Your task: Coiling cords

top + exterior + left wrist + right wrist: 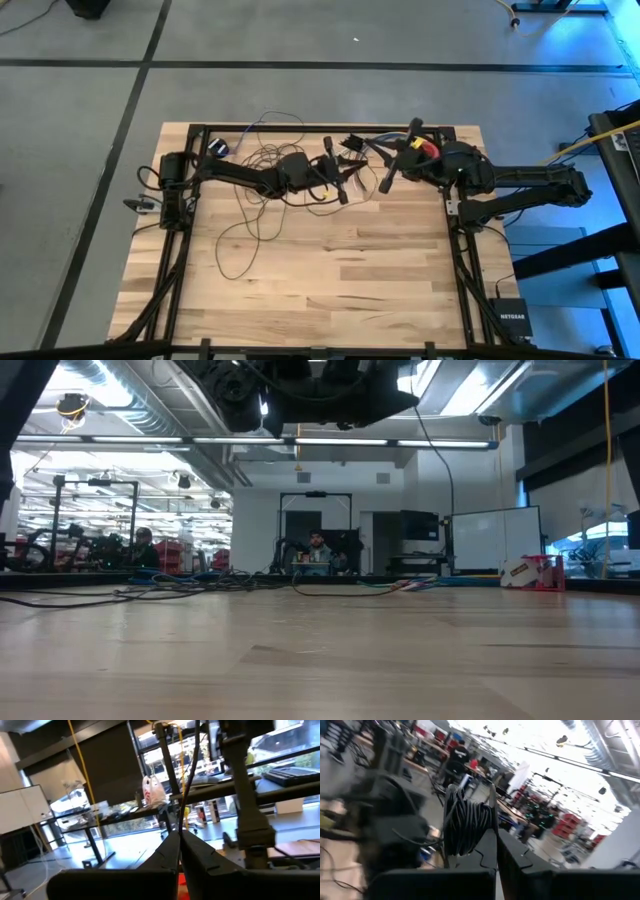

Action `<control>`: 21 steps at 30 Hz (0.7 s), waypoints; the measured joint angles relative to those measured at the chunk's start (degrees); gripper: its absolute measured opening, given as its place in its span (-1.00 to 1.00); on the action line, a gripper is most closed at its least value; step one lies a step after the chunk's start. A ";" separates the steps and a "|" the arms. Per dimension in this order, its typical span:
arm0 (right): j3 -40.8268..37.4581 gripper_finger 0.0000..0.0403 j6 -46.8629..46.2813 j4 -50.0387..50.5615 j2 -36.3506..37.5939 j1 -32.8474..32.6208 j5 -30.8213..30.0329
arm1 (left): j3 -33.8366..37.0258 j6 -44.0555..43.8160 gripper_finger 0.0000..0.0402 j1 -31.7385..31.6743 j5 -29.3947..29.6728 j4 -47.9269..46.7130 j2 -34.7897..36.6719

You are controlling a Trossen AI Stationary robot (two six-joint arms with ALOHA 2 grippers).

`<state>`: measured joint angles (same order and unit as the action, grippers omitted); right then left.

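Left hand (179, 851) has its fingers pinched together on a single dark strand of the cords (189, 785), which runs taut away from the fingertips — a grip, I would say, meant to keep tension on the wire while it is wound. From above, that hand (338, 184) sits near the middle of the desk's (330, 290) far edge, with the loose part of the cords (255, 205) sprawled in several loops beside it and trailing toward the near side of the desk. Right hand (495, 845) is closed on a thick wound bundle of the same wire (466, 827), many turns lying side by side; it seems to serve as the spool. Seen from overhead, it (392, 170) hovers just beside the left hand, so the strand between them stays short. Two arms are working, and one long cord — part coiled, part still loose. A short bunch of multicoloured wires (428, 148) lies by the right arm. Two people show far off in the room beyond the desk.
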<state>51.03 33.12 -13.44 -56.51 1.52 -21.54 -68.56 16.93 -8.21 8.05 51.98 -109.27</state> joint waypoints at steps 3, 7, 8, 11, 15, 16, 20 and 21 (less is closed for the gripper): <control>0.00 -0.98 -1.79 -0.30 0.00 0.00 2.89 | -0.01 -0.53 -0.99 -1.84 0.01 -0.54 0.00; 0.00 -0.99 -2.46 0.41 -0.01 0.02 3.37 | -0.07 -1.71 -0.97 -3.70 -0.05 -1.23 0.17; 0.00 -0.99 -2.15 0.56 0.09 0.02 2.84 | -0.10 -1.39 -0.97 -3.96 -0.10 -1.88 0.19; -0.02 -0.98 -0.13 2.61 1.30 0.02 0.63 | -0.11 0.62 -0.99 -4.26 0.66 -4.86 0.21; -0.02 -0.99 1.75 8.96 4.31 0.02 -2.47 | -0.11 4.87 -0.97 -4.17 5.52 -9.71 1.90; -0.02 -0.99 1.70 11.18 4.96 -0.03 -2.45 | -0.10 6.12 -0.96 -4.17 6.52 -11.19 2.64; 0.00 -0.99 0.43 18.55 6.39 -0.07 -2.23 | 0.01 8.93 -0.98 -4.24 9.35 -16.80 5.85; 0.00 -0.99 -0.08 19.70 6.40 -0.07 -2.24 | 0.01 9.20 -0.98 -4.28 9.78 -18.60 6.77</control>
<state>51.03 33.04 6.26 -50.11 1.45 -23.79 -68.55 26.12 -12.49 17.83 33.38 -102.50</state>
